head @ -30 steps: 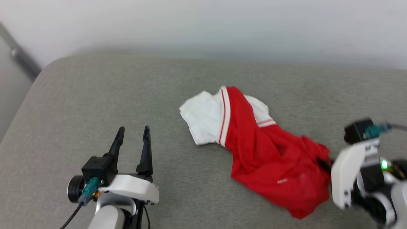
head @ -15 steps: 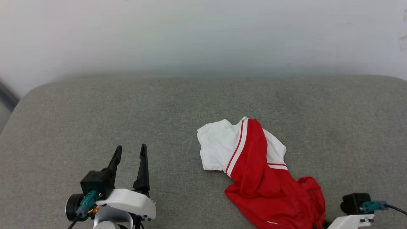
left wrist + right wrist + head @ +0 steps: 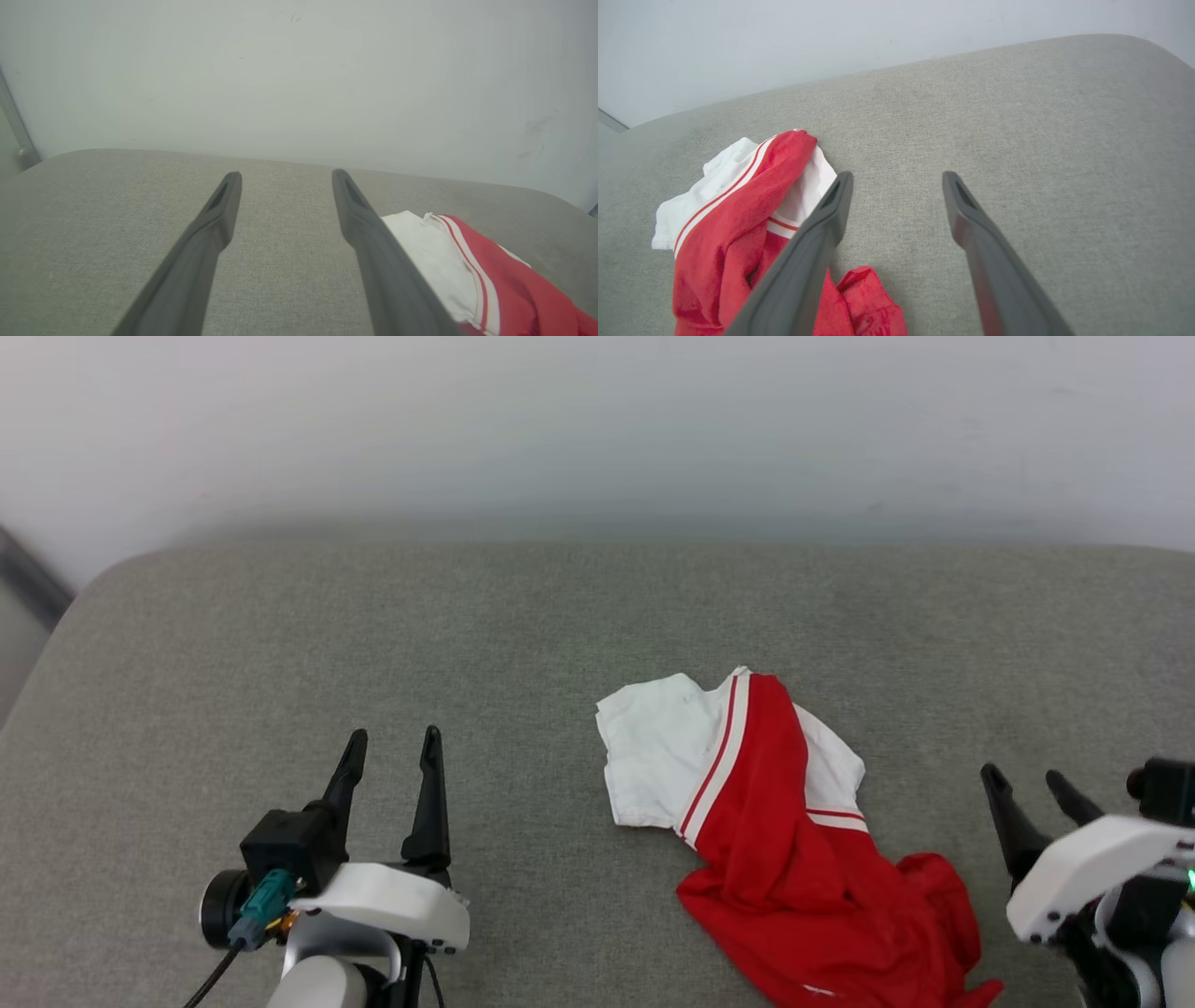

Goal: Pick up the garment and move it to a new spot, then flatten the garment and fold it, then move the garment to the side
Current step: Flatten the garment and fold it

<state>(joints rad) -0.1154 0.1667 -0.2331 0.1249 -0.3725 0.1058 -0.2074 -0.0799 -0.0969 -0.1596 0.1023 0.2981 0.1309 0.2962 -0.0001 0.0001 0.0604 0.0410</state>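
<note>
While the garment lies crumpled on the near right part of the grey cushion, the left gripper hovers over its near left and the right gripper over its near right edge, both with fingers spread apart, gripping nothing.

Open grey cushion on the left, crumpled garment right of centre, wall behind

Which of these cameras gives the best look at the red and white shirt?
The head view: the garment lies crumpled on the grey cushion, nearly whole, only its near edge cut off. The right wrist view shows most of it, partly behind the right gripper. The left wrist view catches just one corner.
</note>
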